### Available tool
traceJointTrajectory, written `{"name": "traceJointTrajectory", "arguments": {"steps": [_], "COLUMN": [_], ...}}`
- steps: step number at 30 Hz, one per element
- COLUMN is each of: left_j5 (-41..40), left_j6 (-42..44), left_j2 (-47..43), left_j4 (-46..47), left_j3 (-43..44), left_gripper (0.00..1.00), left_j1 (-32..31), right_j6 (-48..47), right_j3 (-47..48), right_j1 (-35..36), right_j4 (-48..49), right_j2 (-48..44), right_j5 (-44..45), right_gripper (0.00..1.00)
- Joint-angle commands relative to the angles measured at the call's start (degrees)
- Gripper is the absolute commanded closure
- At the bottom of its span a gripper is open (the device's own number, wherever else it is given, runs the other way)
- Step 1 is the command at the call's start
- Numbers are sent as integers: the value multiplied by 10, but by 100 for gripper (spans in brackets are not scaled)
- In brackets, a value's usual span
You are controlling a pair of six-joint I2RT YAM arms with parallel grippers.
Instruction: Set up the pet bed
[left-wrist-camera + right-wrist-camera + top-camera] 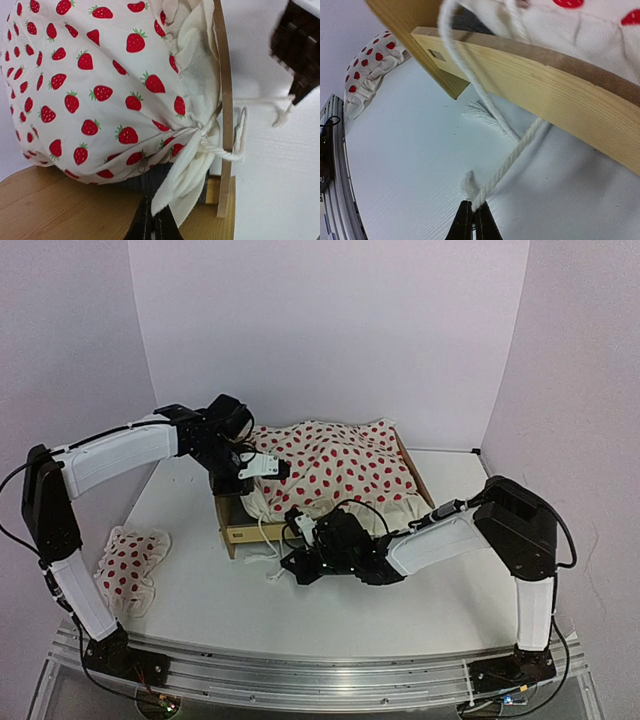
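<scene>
Found the pet bed (238, 532) toward the far middle of the tabletop (200, 610), plywood frame mostly hidden under a bulging strawberry cloth (335, 465). Logged the left gripper (151, 227) at the bed's near-left corner, jaws together, apparently clamped on the cloth's ruffled hem. Logged the right gripper (473, 220) just near of the frame, jaws pinched on a white cord (510, 150) trailing from the cloth. Noted a matching pillow (130, 560) well apart, near left. Judged step in hand: fitting the cover. Next move likely called for drawing cord and hem taut without dragging the frame.
</scene>
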Motion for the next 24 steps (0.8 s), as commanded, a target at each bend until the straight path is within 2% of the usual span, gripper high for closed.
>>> {"name": "traceJointTrajectory", "arguments": {"steps": [1,8,10,13,15,17,21,24], "left_j5": [-80,-67,-64,-42,5,72,219,324], "left_j6": [86,155,162,170,173,161,84,-12], "left_j2": [-82,-130,-131,-134,-145,-163,-219,-266], "left_j4": [-38,-48,-47,-33,-31,-31,-10,31], "left_j3": [-47,-128,-138,-139,-133,-127,-137,-193], "left_gripper": [100,99,91,68,51,43,39,38], "left_j1": [2,-8,-11,-12,-12,-11,-10,-10], "right_j6": [18,10,6,6,11,24,60,90], "right_j3": [40,49,49,52,58,70,83,85], "right_j1": [-4,-4,-4,-4,-4,-4,-4,-4], "right_j4": [3,-7,-12,-15,-15,-15,-14,-14], "right_j2": [34,40,37,33,33,33,34,37], "right_j5": [-52,-78,-79,-79,-79,-80,-84,-78], "right_gripper": [100,100,100,100,100,100,100,100]}}
